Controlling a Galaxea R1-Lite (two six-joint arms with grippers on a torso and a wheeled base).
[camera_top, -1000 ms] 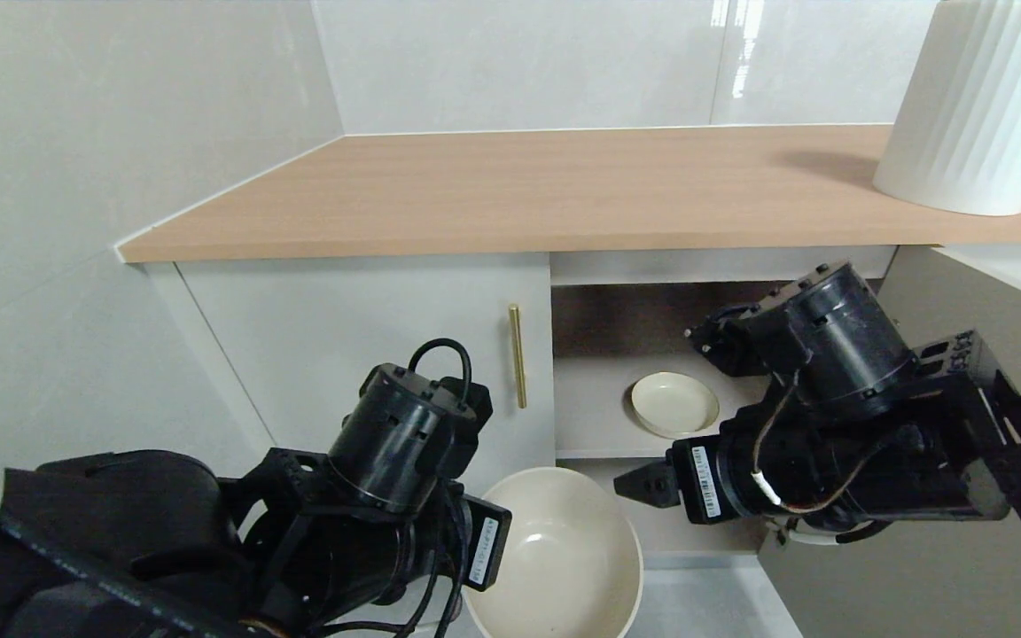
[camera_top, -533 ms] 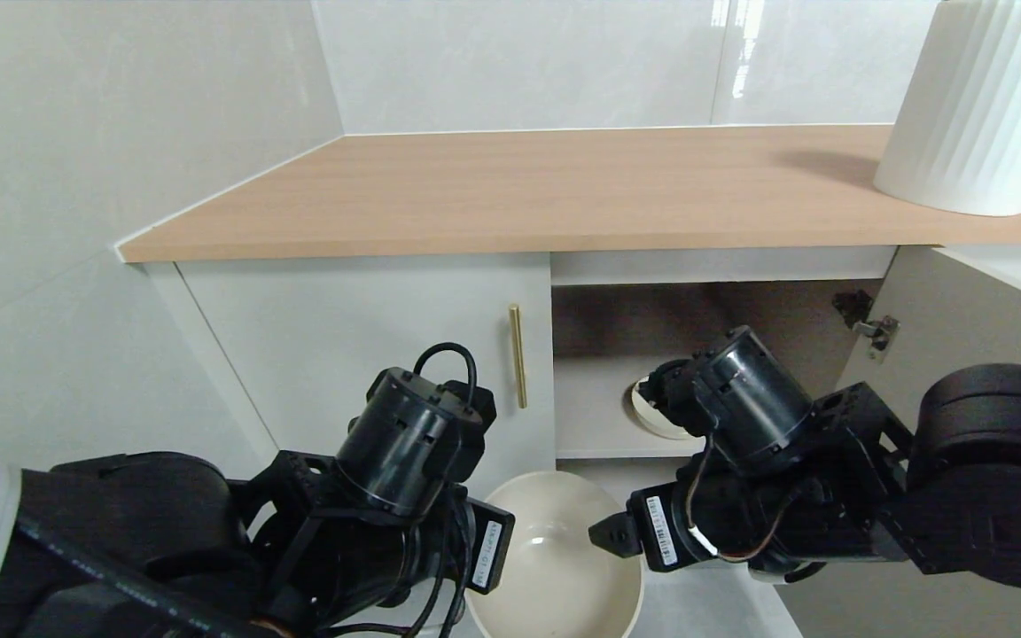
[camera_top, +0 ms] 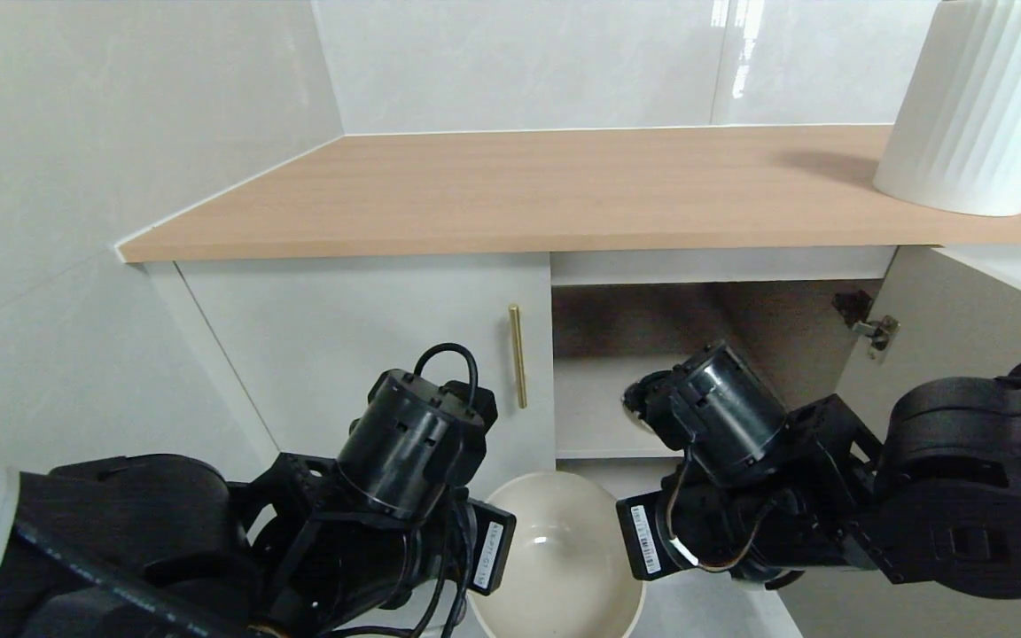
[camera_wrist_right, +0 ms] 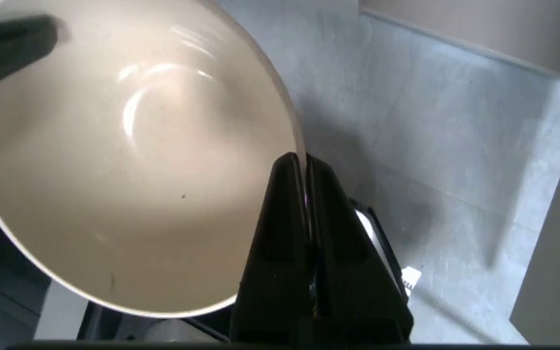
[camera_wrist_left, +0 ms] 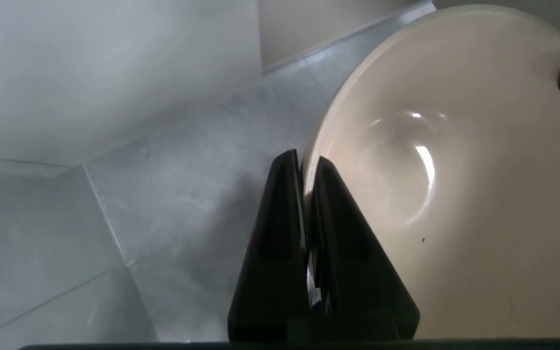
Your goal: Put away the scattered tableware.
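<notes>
Beside the open cabinet (camera_top: 590, 412) — cream bowl (camera_top: 555, 567), left fingers (camera_wrist_left: 280, 204) and right fingers (camera_wrist_right: 282, 214) clenched on its rim.

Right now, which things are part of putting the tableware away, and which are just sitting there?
For the job: cream bowl, gripped at its rim by the left claw and the right claw; open cupboard, probably where it goes.
Just sitting there: ribbed white pot on the worktop; gold handle on the shut door.

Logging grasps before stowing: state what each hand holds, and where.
Both hold the cream bowl by its rim: left hand on one side, right hand opposite.
</notes>
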